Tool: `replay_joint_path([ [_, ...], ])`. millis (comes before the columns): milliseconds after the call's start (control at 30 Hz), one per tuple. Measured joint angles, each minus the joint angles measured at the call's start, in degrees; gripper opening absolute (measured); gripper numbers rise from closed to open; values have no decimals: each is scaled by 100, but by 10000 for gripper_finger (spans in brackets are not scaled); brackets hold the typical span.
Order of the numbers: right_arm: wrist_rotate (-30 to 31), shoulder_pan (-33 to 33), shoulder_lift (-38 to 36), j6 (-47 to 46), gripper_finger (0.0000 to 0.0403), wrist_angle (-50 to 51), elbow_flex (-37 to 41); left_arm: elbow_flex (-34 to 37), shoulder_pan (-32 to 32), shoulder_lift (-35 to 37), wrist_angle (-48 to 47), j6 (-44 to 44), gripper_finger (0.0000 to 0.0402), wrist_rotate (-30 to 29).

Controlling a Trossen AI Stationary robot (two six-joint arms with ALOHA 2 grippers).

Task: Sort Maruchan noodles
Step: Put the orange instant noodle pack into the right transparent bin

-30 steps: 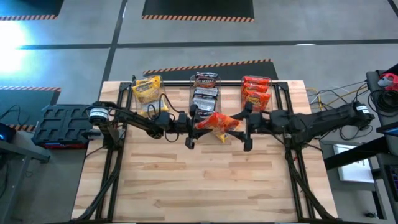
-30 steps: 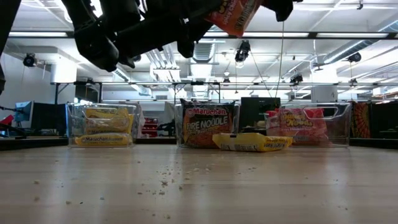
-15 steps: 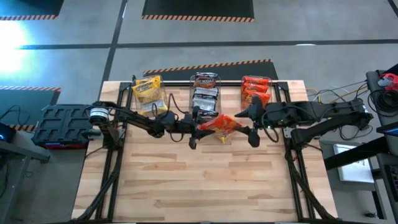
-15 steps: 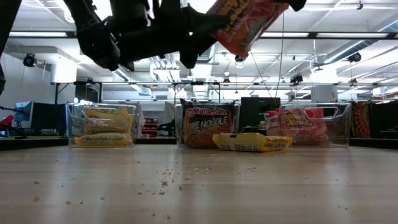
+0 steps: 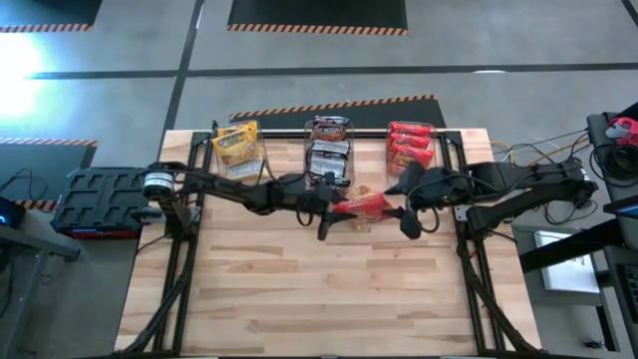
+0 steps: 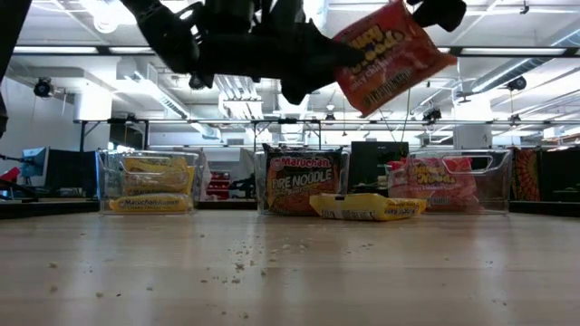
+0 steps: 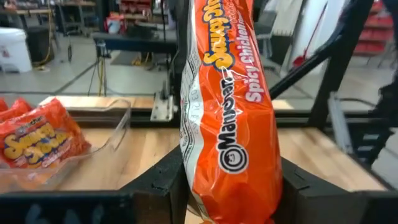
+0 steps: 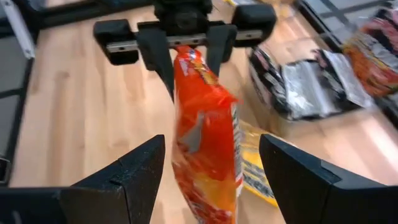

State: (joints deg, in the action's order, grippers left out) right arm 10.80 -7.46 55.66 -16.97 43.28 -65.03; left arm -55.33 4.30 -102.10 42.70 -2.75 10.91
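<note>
Three clear bins stand in a row along the far edge of the wooden table [image 5: 329,289]. From left to right, the left bin [image 5: 236,148] holds yellow packets [image 6: 149,179], the middle bin [image 5: 328,150] holds dark packets [image 6: 304,181], and the right bin [image 5: 410,145] holds red packets [image 6: 435,186]. How many packets lie in each bin cannot be counted, since they overlap and the bin walls blur them.

One yellow packet [image 6: 367,206] lies loose on the table in front of the middle bin, partly hidden under the arms in the high view.

One red-orange packet [image 5: 361,206] is held in the air above the table, between the two grippers, just in front of the middle bin. The left gripper [image 5: 329,211] is clamped on one end of it, its fingers pressed against both sides of the wrapper. The right gripper [image 5: 407,202] has its fingers spread wide on either side of the packet's other end, and they do not touch it in the right wrist view.

On the held packet, "Maruchan", "Saucy" and "Spicy Chicken" can be read in the left wrist view. The dark packet in the middle bin reads "Maruchan" and "FIRE NOODLE". The print on the yellow packets is too small to read.
</note>
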Motion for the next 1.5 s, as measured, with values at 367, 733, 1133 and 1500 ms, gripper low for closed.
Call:
replay_joint_path([
  [367, 997, 0, -20, -382, 242, 1659, -552, -431, 490, -90, -415, 206, 123, -261],
  [733, 1170, 0, -82, -1528, 239, 3037, -558, -2189, 938, -1741, -531, -69, 123, 170],
  [1133, 1368, 0, -92, -2579, 235, 4190, -529, -4349, 1358, -2936, -1387, 140, 123, 1128],
  [1500, 1379, 0, -90, -2749, 233, 4237, -525, -6295, 1429, -4020, -3044, 567, 123, 1183],
])
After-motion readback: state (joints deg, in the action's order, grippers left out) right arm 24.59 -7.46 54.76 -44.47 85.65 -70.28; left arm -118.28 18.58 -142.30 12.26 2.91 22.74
